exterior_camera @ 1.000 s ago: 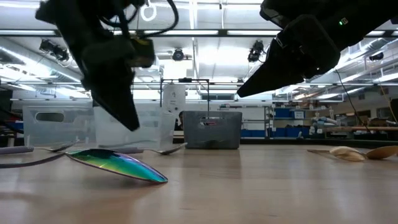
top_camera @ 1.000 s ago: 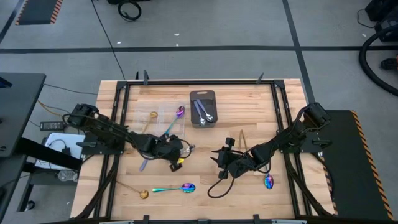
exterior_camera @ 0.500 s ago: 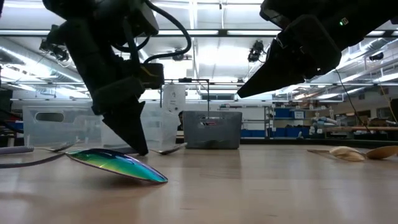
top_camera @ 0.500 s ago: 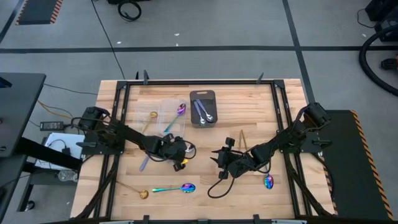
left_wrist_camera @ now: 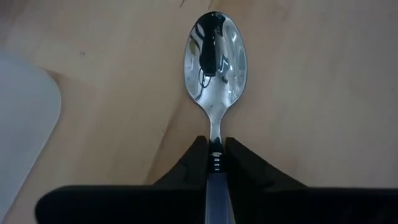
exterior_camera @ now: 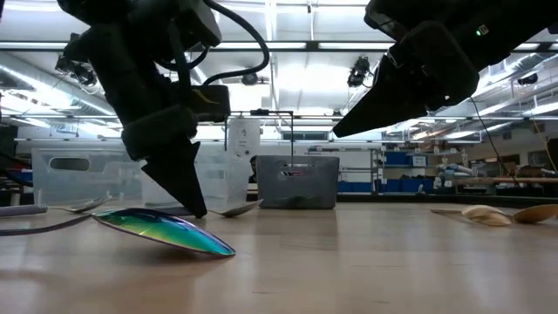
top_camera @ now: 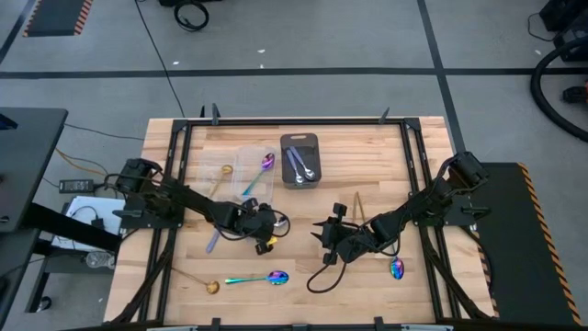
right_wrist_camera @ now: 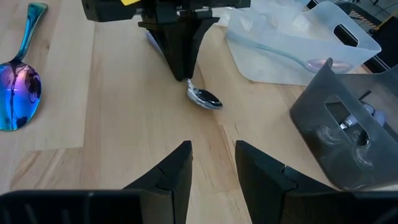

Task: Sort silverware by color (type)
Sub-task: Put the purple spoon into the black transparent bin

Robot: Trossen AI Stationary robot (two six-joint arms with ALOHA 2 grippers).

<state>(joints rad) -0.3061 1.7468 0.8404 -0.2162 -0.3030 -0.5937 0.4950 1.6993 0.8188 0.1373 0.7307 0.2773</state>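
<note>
**Left pincer closed on a silver spoon**

While the right arm waits above the middle of the surface [top_camera: 230,138], the left pincer [left_wrist_camera: 215,149] is down on the wood and grips the thin handle of a silver spoon [left_wrist_camera: 215,61]. Its fingers [left_wrist_camera: 186,165] press the handle from both sides (the bowl lies flat ahead of them, still on the wood). This spoon lies just beside the clear container [right_wrist_camera: 298,43]. The right pincer [right_wrist_camera: 213,155] hangs open, holding nothing, and points toward the left one. A rainbow spoon [top_camera: 262,278] lies near the front edge, and another [top_camera: 397,268] lies at the right. Two silver spoons rest in the gray tray [top_camera: 299,175].
</note>
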